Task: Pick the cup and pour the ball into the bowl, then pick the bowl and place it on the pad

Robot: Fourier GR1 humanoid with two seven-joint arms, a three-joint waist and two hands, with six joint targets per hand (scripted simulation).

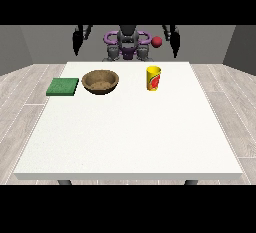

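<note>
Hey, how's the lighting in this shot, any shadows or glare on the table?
Front view: light is even and soft; the white table shows no glare. Only faint shading sits under the bowl, the cup and the green pad; the bowl's inside is darker towards its far wall.

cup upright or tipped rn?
Upright. The yellow cup stands on its base on the table, open rim facing up, right of the bowl. Neither hand touches it.

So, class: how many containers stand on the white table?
2. A brown bowl sits left of centre near the far edge; a yellow cup stands upright to its right. None seem hidden.
</note>
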